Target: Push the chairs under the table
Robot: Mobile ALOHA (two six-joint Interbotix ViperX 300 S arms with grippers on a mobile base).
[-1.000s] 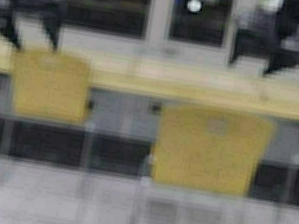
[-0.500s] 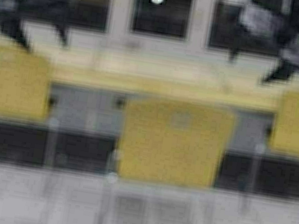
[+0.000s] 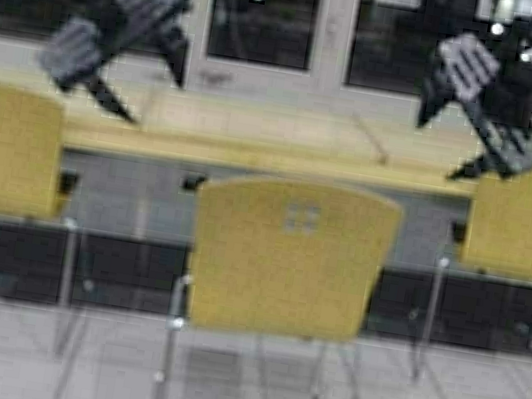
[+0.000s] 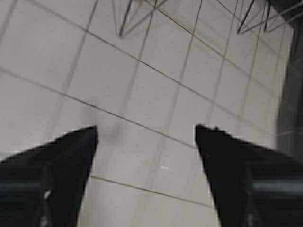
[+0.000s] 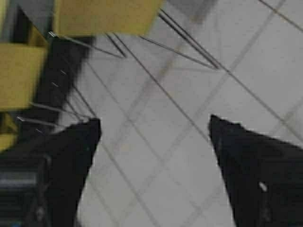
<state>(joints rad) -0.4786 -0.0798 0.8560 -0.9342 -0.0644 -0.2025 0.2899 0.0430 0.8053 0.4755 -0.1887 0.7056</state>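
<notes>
Robot has driven sideways — middle chair now centred ahead.
Long pale wooden table (image 3: 254,147) spans behind; mustard-yellow moulded chair (image 3: 285,258) stands pulled out before it; left gripper (image 3: 136,93) and right gripper (image 3: 438,136) hover raised, fingers spread apart — ready to push.

- The left gripper (image 3: 143,79) is black, with a grey ribbed block on each side and two thin fingers that end in sharp points
- The right gripper (image 3: 448,137) looks the same: black body, grey ribbed blocks, pointed black fingers
- In the left wrist view the left gripper's fingers (image 4: 61,170) are two wide black wedges
- In the right wrist view the right gripper's fingers (image 5: 251,161) are black wedges too, with a small pale dot on one
</notes>
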